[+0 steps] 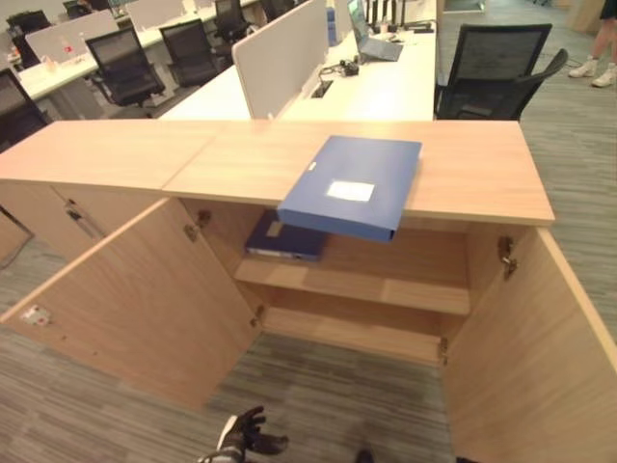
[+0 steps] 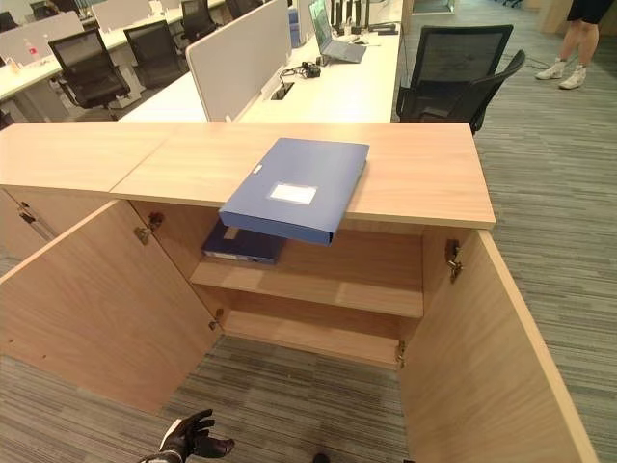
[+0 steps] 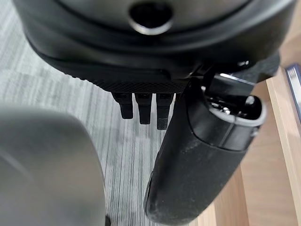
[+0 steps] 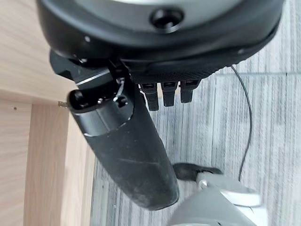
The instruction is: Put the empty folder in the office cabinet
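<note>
While the eye views catch the left hand [image 1: 246, 434] low over the carpet [image 1: 318, 395], fingers spread loosely and holding nothing, its wrist view adds the thumb and relaxed fingers [image 3: 143, 108] over the striped floor beside a cabinet edge. Seen from its own wrist, the right hand [image 4: 141, 136] hangs with thumb out and fingers loose, empty, next to the inside of a wooden door [image 4: 28, 155]. Well above and ahead of the left hand, the blue folder [image 1: 354, 183] lies flat on the cabinet top [image 1: 472, 169], its near end jutting past the front edge over the open compartment. Both doors [image 1: 135, 299] stand wide open. A second blue folder [image 1: 282, 239] lies on the upper shelf [image 1: 376, 285], towards its left. Beyond the cabinet stand white desks [image 1: 381, 87], a laptop [image 1: 371, 43], black office chairs [image 1: 492, 72], and a person's legs [image 1: 603, 48] at the far right
</note>
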Controlling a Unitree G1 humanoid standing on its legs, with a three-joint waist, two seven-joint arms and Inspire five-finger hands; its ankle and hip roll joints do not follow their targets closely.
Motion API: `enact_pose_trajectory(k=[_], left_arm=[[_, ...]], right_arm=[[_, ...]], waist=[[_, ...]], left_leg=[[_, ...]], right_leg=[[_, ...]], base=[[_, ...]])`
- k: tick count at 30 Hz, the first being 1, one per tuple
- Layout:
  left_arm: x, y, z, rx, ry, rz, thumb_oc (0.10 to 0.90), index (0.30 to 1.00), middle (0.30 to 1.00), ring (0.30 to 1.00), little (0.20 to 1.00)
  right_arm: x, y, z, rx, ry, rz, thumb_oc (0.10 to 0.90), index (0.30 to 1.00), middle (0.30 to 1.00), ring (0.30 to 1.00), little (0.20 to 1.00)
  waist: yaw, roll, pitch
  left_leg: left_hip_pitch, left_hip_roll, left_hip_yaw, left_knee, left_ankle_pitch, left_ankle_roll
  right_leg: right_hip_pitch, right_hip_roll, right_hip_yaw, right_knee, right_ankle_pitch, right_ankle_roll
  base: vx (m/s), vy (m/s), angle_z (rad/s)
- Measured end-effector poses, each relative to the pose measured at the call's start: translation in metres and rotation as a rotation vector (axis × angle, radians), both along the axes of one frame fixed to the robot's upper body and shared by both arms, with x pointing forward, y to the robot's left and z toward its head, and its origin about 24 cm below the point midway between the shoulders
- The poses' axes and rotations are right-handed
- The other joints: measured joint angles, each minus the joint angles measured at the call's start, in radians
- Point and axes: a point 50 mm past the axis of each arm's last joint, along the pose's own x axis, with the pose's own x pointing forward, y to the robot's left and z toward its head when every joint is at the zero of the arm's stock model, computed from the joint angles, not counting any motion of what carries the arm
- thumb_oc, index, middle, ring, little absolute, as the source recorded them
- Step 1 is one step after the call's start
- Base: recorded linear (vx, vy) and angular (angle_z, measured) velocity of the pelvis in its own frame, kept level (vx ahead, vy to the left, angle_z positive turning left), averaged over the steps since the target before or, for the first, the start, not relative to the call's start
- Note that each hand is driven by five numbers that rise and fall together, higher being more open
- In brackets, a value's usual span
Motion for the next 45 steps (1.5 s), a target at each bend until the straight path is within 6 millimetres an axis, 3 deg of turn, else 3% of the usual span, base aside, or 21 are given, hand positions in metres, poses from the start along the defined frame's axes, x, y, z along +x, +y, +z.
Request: enact_pose_trajectory(k=[3,4,5,7,12,14,18,23,28,34,39,45], left_arm=[[0.001,-0.003,0.0,-0.005,-0.003,-0.009,0.8,0.9,0.9,0.9,0.9],[0.006,-0.005,0.001,-0.009,-0.015,-0.016,0.8,0.9,0.9,0.9,0.9],[0.009,-0.004,0.003,-0.008,-0.033,-0.012,0.8,0.9,0.9,0.9,0.9],[0.005,-0.004,0.002,-0.006,-0.02,-0.014,0.8,0.9,0.9,0.9,0.9],[0.003,-0.005,0.001,-0.006,-0.022,-0.021,0.8,0.9,0.9,0.9,0.9],[0.002,-0.005,0.001,-0.005,-0.019,-0.024,0.8,0.9,0.9,0.9,0.9],[0.001,-0.005,0.001,-0.005,-0.015,-0.03,0.8,0.9,0.9,0.9,0.9],[-0.014,0.007,-0.001,0.026,0.024,-0.02,0.8,0.9,0.9,0.9,0.9],[-0.023,0.016,-0.002,0.047,0.047,-0.008,0.8,0.9,0.9,0.9,0.9],[-0.024,0.012,-0.003,0.038,0.051,-0.02,0.8,0.9,0.9,0.9,0.9],[-0.007,0.004,0.008,0.03,-0.059,-0.062,0.8,0.9,0.9,0.9,0.9],[0.056,-0.003,0.07,0.152,-0.503,-0.182,0.8,0.9,0.9,0.9,0.9]], right_arm=[[0.005,0.0,0.001,-0.005,-0.009,0.015,0.8,0.9,0.9,0.9,0.9],[0.007,0.0,0.001,-0.009,-0.01,0.026,0.8,0.9,0.9,0.9,0.9],[0.012,0.001,0.002,-0.006,-0.021,0.034,0.8,0.9,0.9,0.9,0.9],[0.012,0.001,0.002,-0.007,-0.03,0.036,0.8,0.9,0.9,0.9,0.9],[0.008,0.002,0.001,-0.007,-0.018,0.045,0.8,0.9,0.9,0.9,0.9],[0.006,0.005,0.0,-0.001,-0.007,0.054,0.8,0.9,0.9,0.9,0.9],[0.004,0.01,-0.002,0.015,0.0,0.053,0.8,0.9,0.9,0.9,0.9],[0.007,0.02,-0.003,0.042,-0.017,0.045,0.8,0.9,0.9,0.9,0.9],[0.01,0.027,-0.004,0.054,-0.028,0.077,0.8,0.9,0.9,0.9,0.9],[0.006,0.031,-0.005,0.063,-0.013,0.081,0.8,0.9,0.9,0.9,0.9],[-0.001,0.031,-0.007,0.065,0.001,0.075,0.8,0.9,0.9,0.9,0.9],[-0.001,0.034,-0.006,0.044,-0.026,0.081,0.8,0.9,0.9,0.9,0.9]], waist=[[0.008,0.012,0.008],[0.034,0.023,0.021],[0.054,0.026,0.027],[0.048,0.029,0.026],[0.05,0.044,0.017],[0.051,0.047,0.015],[0.048,0.07,0.0],[0.048,0.071,-0.019],[0.052,0.079,-0.028],[0.05,0.058,-0.055],[0.052,0.054,-0.058],[0.055,0.046,-0.061]], left_leg=[[0.029,0.004,-0.011,-0.27,0.004,0.001],[0.032,-0.025,-0.084,-0.365,0.005,0.002],[0.043,-0.067,-0.131,-0.364,0.008,0.009],[0.07,-0.095,-0.154,-0.364,0.008,0.009],[0.112,-0.112,-0.147,-0.364,-0.011,0.052],[0.131,-0.125,-0.121,-0.365,-0.043,0.103],[0.146,-0.154,-0.101,-0.36,-0.123,0.167],[0.148,-0.229,-0.07,-0.364,-0.137,0.228],[0.155,-0.25,-0.034,-0.364,-0.143,0.251],[0.159,-0.253,-0.021,-0.364,-0.142,0.256],[0.173,-0.253,-0.022,-0.364,-0.142,0.257],[0.172,-0.248,-0.025,-0.364,-0.136,0.256]], right_leg=[[-0.001,0.043,0.013,0.0,-0.014,0.008],[0.003,0.061,0.029,0.003,-0.014,0.004],[0.014,0.073,0.059,0.008,-0.002,-0.005],[0.035,0.076,0.077,0.007,-0.011,-0.005],[0.043,0.068,0.111,0.008,-0.018,0.0],[0.047,0.049,0.124,0.008,-0.017,0.005],[0.041,0.019,0.139,0.008,-0.018,0.061],[0.032,-0.062,0.171,0.008,-0.009,0.127],[0.026,-0.084,0.203,0.008,0.0,0.145],[0.023,-0.086,0.217,0.007,0.006,0.148],[0.032,-0.086,0.218,0.001,0.006,0.148],[0.036,-0.082,0.215,0.0,0.01,0.148]], base=[[0.2,0.079,-0.17],[0.16,0.08,-0.73],[0.14,0.115,-0.78],[0.14,0.122,-0.48],[0.13,0.123,-0.18],[0.1,0.127,-0.1],[0.07,0.133,-0.08],[0.04,0.063,-0.14],[0.02,0.062,-0.22],[0.0,0.03,-0.06],[-0.02,-0.023,0.0],[-0.03,-0.084,0.01]])
